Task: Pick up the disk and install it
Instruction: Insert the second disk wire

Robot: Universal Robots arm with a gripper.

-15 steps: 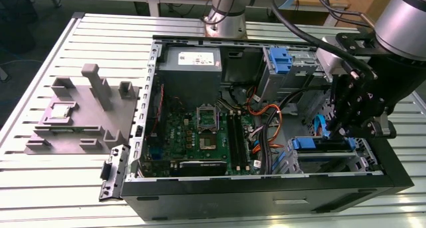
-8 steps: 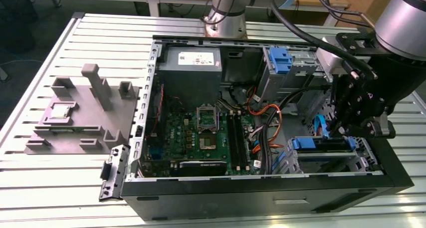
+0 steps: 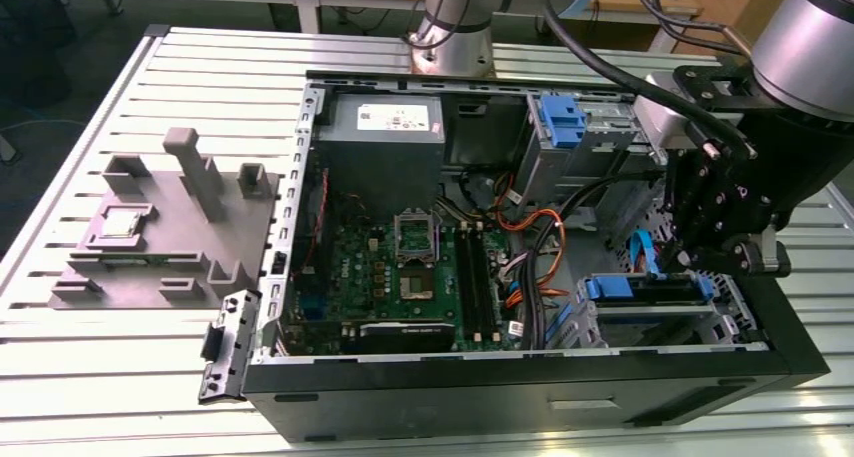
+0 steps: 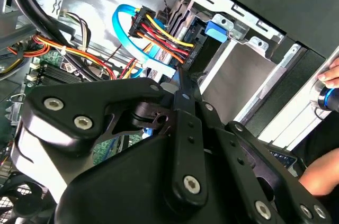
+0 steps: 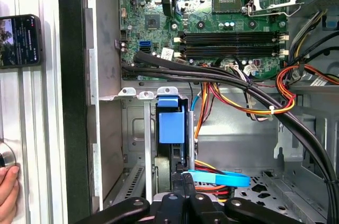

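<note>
The disk point(image 3: 650, 289) sits edge-up in the drive bay at the corner of the case point(image 3: 534, 387) farthest from the grey power supply point(image 3: 383, 127). Its blue carrier point(image 5: 171, 121) shows between the bay's metal rails. It looks slotted in, though I cannot tell whether it is fully home.

As a thing to handle, I judge it stiff, fairly heavy for its size, and easily harmed by knocks. The metal faces are likely slick, so the plastic carrier frame, taken across its edges, is the better hold. The label face and the connector end are best left alone.

The gripper point(image 3: 690, 265) hangs inside the case just over the bay, with its fingertips point(image 5: 184, 181) close to the disk's end and right beside the blue flat cable point(image 5: 217, 177) and the red-and-yellow power leads point(image 4: 159, 33). The fingers look closed together with nothing between them. I cannot tell whether they touch the disk or merely stand beside it.
</note>
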